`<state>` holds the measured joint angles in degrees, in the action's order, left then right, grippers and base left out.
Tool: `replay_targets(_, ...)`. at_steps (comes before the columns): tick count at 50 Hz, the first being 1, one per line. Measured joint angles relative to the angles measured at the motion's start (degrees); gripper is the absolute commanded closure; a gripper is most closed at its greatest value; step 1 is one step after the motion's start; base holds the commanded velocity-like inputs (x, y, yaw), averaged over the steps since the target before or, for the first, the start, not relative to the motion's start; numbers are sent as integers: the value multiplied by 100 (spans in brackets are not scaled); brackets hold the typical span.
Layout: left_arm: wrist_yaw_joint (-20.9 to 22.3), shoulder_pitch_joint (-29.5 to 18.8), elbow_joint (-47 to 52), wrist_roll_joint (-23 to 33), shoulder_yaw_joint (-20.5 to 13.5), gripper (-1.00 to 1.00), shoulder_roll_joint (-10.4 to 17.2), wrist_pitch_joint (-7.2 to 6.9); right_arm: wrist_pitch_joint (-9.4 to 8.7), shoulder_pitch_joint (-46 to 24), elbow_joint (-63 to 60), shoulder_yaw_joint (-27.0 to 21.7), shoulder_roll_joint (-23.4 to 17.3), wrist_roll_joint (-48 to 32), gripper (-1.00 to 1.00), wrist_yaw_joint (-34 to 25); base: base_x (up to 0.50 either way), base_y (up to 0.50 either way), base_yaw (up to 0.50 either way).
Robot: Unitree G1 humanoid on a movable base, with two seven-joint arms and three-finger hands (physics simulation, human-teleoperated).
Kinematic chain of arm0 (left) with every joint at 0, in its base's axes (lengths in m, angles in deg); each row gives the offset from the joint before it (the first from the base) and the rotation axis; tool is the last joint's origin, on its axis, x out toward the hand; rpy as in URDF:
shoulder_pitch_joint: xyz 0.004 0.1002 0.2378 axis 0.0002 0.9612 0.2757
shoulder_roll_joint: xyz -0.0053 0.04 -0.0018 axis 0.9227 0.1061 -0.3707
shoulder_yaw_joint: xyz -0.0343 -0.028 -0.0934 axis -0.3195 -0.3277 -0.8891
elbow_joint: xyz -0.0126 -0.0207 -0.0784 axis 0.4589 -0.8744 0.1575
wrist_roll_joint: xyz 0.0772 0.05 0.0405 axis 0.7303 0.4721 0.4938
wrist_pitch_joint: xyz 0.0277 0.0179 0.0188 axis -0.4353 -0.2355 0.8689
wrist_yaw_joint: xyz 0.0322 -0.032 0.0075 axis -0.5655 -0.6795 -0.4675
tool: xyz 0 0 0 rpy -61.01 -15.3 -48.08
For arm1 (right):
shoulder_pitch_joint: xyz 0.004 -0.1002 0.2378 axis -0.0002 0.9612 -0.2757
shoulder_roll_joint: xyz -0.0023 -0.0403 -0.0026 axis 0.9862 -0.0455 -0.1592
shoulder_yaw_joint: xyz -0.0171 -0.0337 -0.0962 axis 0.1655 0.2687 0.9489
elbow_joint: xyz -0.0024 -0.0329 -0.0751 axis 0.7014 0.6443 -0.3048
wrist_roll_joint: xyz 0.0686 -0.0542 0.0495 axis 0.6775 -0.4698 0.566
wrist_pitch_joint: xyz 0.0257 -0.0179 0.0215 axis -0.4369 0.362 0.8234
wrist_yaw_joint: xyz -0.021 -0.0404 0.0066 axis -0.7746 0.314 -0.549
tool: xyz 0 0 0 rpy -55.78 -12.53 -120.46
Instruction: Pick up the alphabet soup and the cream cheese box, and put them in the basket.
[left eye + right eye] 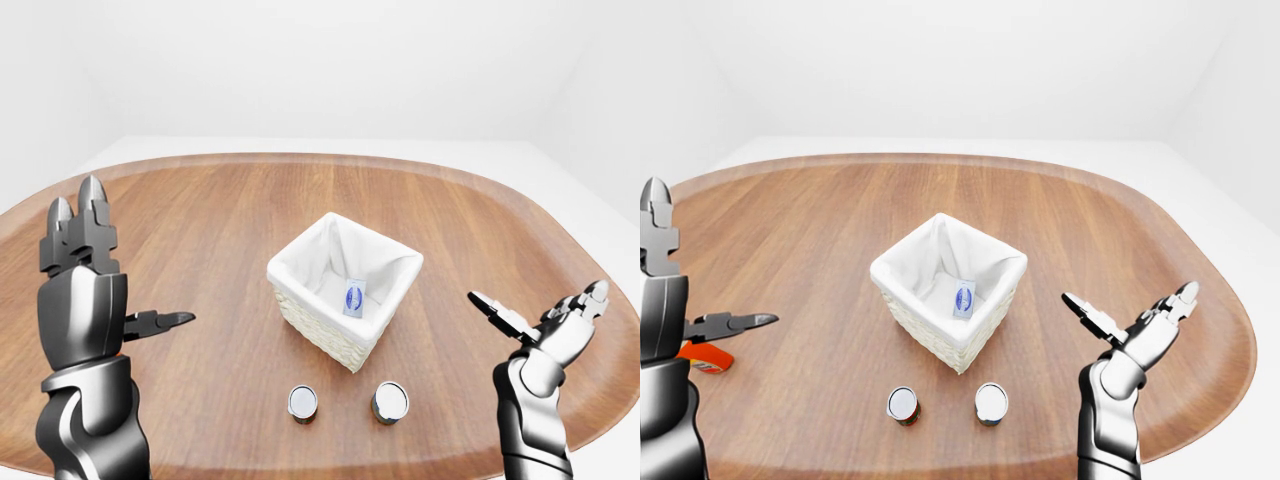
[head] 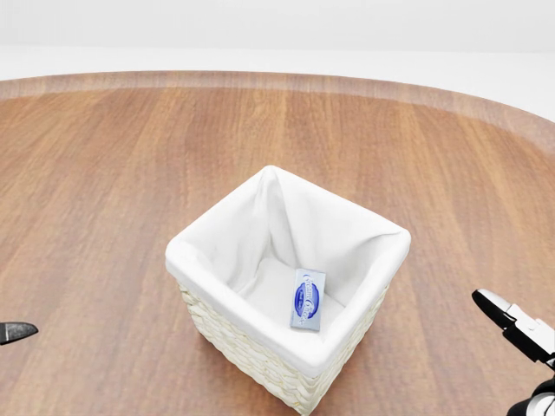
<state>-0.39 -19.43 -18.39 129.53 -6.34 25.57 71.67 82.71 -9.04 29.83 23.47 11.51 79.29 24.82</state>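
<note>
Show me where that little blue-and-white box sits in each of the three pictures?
Left-eye view: cream cheese box inside the basket, just right of centre.
Head view: box on the basket's floor, below centre.
Right-eye view: box inside the basket, near centre.
Shared landmark: the white-lined basket.

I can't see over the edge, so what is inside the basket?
The basket holds a small cream cheese box, leaning on the white lining. Nothing else shows inside, though the near wall hides a bit of the bottom.
</note>
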Motion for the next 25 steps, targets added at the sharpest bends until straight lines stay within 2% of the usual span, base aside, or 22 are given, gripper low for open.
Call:
replay_targets(10, -6, 13, -10, -13, -14, -100, -6, 12, 1, 3, -5, 7, 2, -2, -100, 0, 0, 0, 0)
replay_targets(25, -69, 19, 13, 12, -46, -100, -11, 24, 171, 16, 64, 83, 29, -48, -100, 0, 0, 0, 0)
